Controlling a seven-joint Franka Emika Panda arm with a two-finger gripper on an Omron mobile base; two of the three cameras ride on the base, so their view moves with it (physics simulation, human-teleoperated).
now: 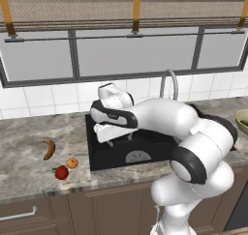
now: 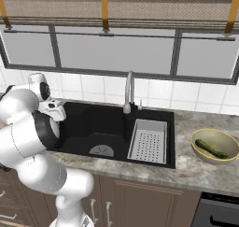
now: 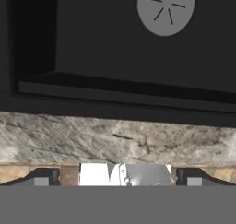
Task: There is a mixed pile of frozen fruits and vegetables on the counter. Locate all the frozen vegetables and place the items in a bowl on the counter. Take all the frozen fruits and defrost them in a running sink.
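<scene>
**Pincer spread wide above the sink's near edge**

Pincer (image 3: 118, 179) fingers stand far apart with nothing between them; the hand view looks down past the two dark tips onto the front strip of the counter (image 3: 115, 142) and, beyond it, the black sink (image 3: 115, 48) with its round grey drain (image 3: 165, 8). From the left base view the hand sits over the left part of the basin, the white arm folded across the front of it.

Three fruits lie on the counter left of the sink: the curved brown-orange banana (image 1: 49, 149) farthest back, the small orange (image 1: 72, 163) nearer the front, and the red apple (image 1: 61, 172) just beside the orange. The banana lies apart from the other two.

On the counter right of the sink, the yellowish-tan bowl (image 2: 212, 157) holds the slim green vegetable (image 2: 211, 148), lying slantwise inside. A grey perforated tray (image 2: 148, 141) sits in the right part of the basin, beside the curved metal tap (image 2: 129, 91).
</scene>
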